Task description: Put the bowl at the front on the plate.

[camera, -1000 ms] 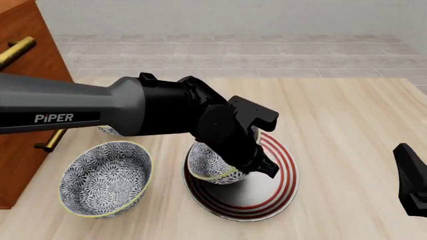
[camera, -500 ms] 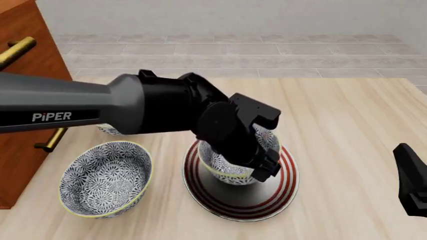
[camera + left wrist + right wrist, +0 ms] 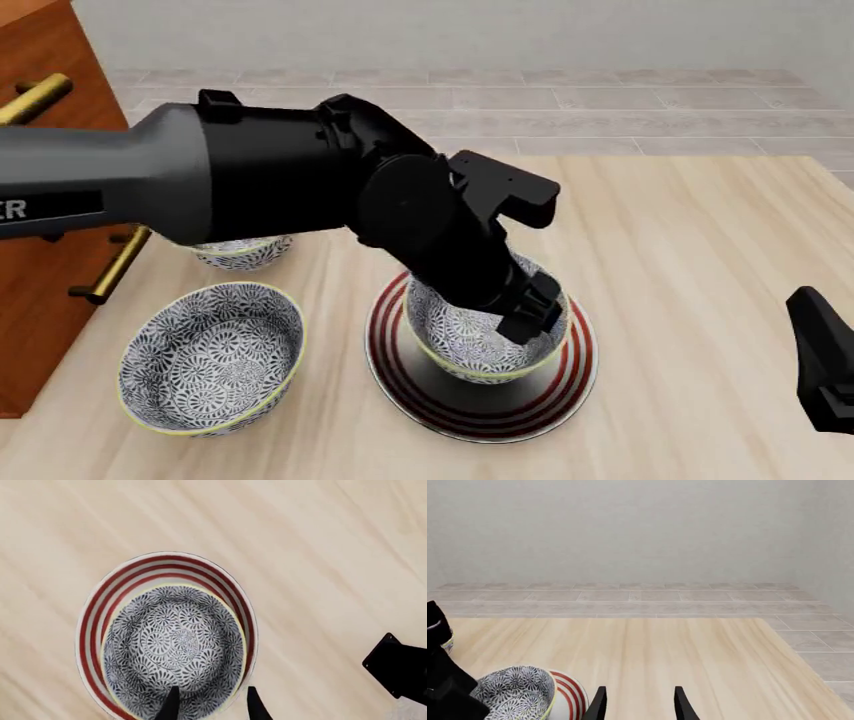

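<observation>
Bowl (image 3: 483, 340) sits on plate (image 3: 567, 375) — placement looks done; left gripper (image 3: 210, 705) jaws spread astride rim, retreat left.

almost nothing could be read. on the left arm (image 3: 120, 190), in the front view, two white letters "er" showed at the picture's left edge, on a dark band along the grey casing; any letters before them were cut off by the frame. the two wrist views carried no writing, and the bowls, the plate and the wooden cabinet bore only patterns and plain surfaces, with no labels, numbers or signs.
</observation>
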Robot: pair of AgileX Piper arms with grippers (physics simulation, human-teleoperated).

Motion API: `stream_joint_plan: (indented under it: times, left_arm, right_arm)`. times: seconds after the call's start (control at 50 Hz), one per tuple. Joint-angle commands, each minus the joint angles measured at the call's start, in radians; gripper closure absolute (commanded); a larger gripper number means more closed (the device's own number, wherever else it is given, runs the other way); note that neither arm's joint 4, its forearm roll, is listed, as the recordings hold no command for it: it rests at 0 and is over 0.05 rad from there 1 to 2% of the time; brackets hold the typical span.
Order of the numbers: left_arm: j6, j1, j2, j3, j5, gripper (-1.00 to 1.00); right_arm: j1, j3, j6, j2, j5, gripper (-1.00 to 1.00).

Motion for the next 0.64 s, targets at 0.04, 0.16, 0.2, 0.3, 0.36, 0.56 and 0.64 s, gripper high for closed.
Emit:
stream_joint_plan:
  times: [0.04,0.16,0.2,0.3,0.36,0.56,0.64]
  left_arm:
    - [0.014,0.005,-0.097,0.024,0.044,-1.0]
    - [0.015,0.011,-0.173,0.064,0.057,-1.0]
    - [0.017,0.015,-0.214,0.077,0.067,-1.0]
    - [0.009,0.012,-0.274,0.088,0.08,-1.0]
    - [0.014,0.024,-0.316,0.114,0.084,-1.0]
    - [0.024,0.066,-0.478,0.185,0.118,-1.0]
    - [0.027,0.082,-0.572,0.213,0.124,-1.0]
  right_arm:
    - [0.0,-0.001,0.0,-0.013,0.013,-1.0]
    - [0.0,-0.001,0.0,-0.013,0.013,-1.0]
    - [0.0,-0.001,0.0,-0.013,0.013,-1.0]
    - [0.0,-0.001,0.0,-0.013,0.013,-1.0]
    - [0.0,-0.001,0.0,-0.013,0.013,-1.0]
    - [0.0,-0.001,0.0,-0.013,0.013,-1.0]
    - [0.0,-0.001,0.0,-0.013,0.013,-1.0]
